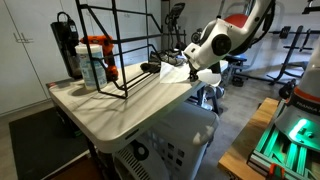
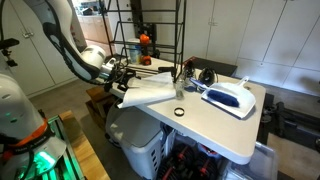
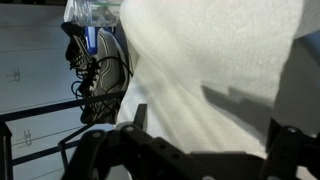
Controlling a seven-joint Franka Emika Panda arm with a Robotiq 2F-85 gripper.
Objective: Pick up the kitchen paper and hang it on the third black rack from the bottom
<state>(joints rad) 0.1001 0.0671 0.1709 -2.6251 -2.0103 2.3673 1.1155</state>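
In the wrist view the kitchen paper (image 3: 220, 60) runs past the top and right edges, hiding whatever lies behind it, while the gripper (image 3: 205, 130) is dark, cut by the bottom edge, its fingers open, holding nothing.

Table (image 1: 110, 108): white top with rounded corners, was shown in both exterior views.
Wire rack (image 1: 112, 45): black open frame, was stood upright on the top.
Bottles (image 1: 93, 62): were stood near both ends of the rack.
Kitchen paper (image 2: 150, 92): white, was laid across the table edge.
Ring (image 2: 179, 112): small, black, was laid flat on the top.
Blue-and-white dustpan (image 2: 228, 97): was rested near the ring, not touching it.
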